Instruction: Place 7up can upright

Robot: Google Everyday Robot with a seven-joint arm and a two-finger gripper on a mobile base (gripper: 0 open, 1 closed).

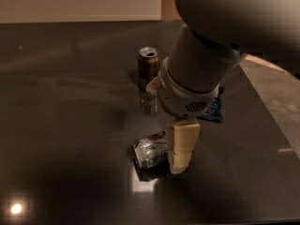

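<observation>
Silver-green 7up can (150, 151) lying sideways, claw (178, 165) at its right end, grip unclear

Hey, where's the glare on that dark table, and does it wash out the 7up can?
Camera view: the glossy table shows a small glare spot toward the picture's lower left and a pale square reflection just in front of the 7up can, lying on its side, not washed out; the gripper, low over it, hides one end.

Brown can (148, 67) upright on dark table (65, 130) — blue packet (213, 110).
</observation>
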